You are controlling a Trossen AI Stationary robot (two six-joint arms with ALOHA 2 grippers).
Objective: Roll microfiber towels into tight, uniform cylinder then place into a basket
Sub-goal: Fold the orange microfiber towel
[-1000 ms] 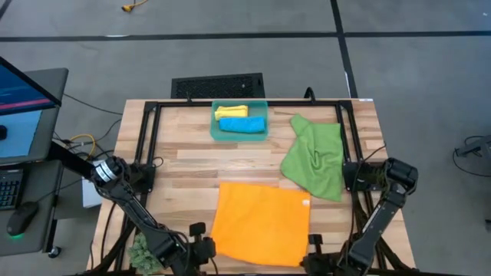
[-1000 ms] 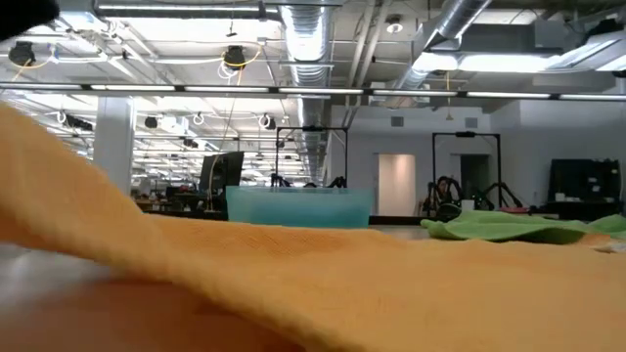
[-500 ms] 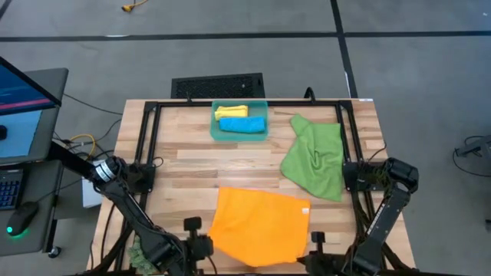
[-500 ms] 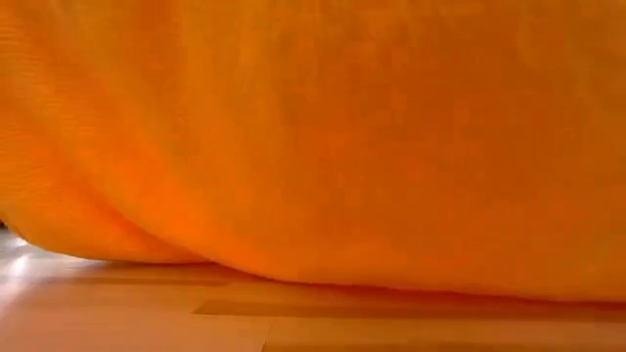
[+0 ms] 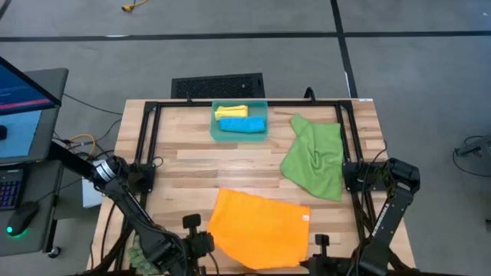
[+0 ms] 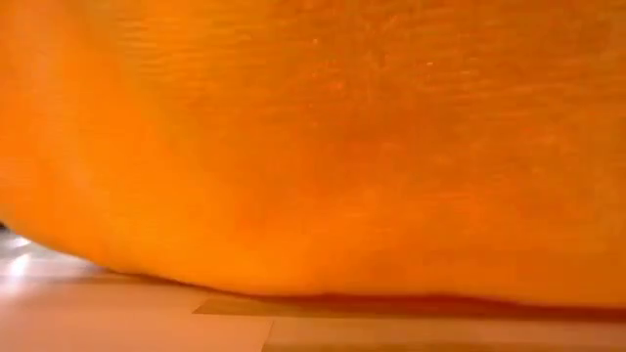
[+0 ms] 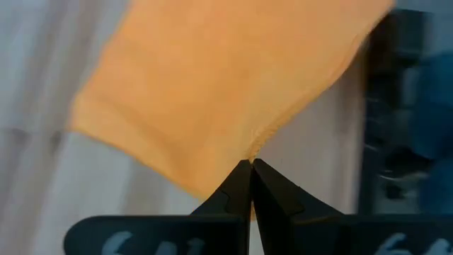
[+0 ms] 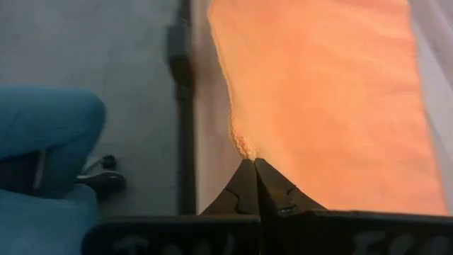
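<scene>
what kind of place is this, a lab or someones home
Probably a lab or workshop, not a home: bare grey concrete floor with cables, a monitor and keyboard on a side desk, and a wooden table framed by a black rig carrying two robot arms.

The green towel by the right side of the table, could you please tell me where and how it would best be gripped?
Probably at the near corner of the green towel, coming from above on the right arm's side: it lies crumpled but mostly flat, its near edge free on bare wood.
</scene>
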